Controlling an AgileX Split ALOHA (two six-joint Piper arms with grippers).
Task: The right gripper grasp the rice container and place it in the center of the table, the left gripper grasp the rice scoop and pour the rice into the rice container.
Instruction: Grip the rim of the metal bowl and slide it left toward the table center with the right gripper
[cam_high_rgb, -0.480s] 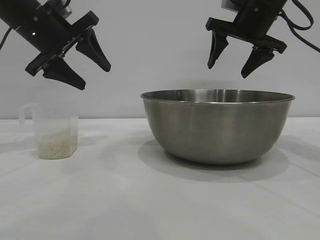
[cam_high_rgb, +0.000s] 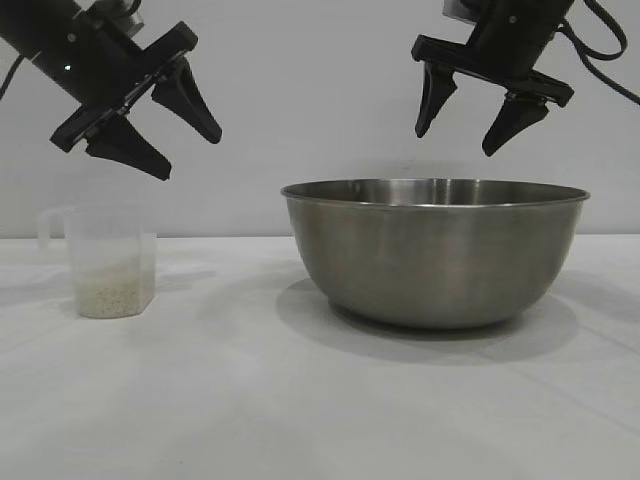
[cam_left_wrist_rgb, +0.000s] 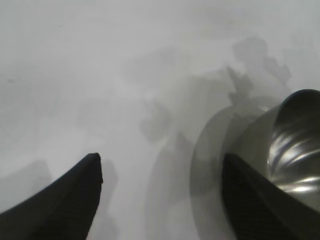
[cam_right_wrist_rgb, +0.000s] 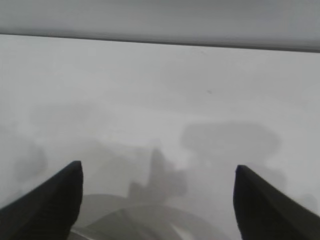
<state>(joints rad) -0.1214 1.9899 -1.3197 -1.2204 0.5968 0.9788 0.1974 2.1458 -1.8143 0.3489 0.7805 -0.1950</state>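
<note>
A big round shiny steel bowl, the rice container (cam_high_rgb: 435, 252), sits on the plain white flat counter (cam_high_rgb: 250, 400). It stands upright near the middle, a bit toward the right arm's side. It has a thin rolled rim, and a soft shadow lies under it.

A small clear plastic cup with a loop handle, the rice scoop (cam_high_rgb: 110, 262), stands upright on the counter on the left arm's side, well apart from the bowl. A little heap of fine white rice (cam_high_rgb: 112, 297) lies in the bottom of the cup. The handle points away from the bowl.

The left gripper (cam_high_rgb: 190, 150), a black claw with two pointed fingers and a tiny green light, hangs in the air above the cup. It is tilted, with its tips aimed down toward the bowl's side. Its fingers are spread apart and hold nothing. It does not touch the cup. In the left wrist view, both black fingers (cam_left_wrist_rgb: 60, 200) show with white counter between them, and part of the steel bowl (cam_left_wrist_rgb: 295, 150) shows next to one finger.

The right gripper (cam_high_rgb: 458, 142), a black claw with looping black cables, hangs in the air above the bowl and points down. Its fingers are spread wide and hold nothing. It does not touch the bowl. In the right wrist view, its two fingers (cam_right_wrist_rgb: 45, 205) stand far apart, with the counter behind them.
</note>
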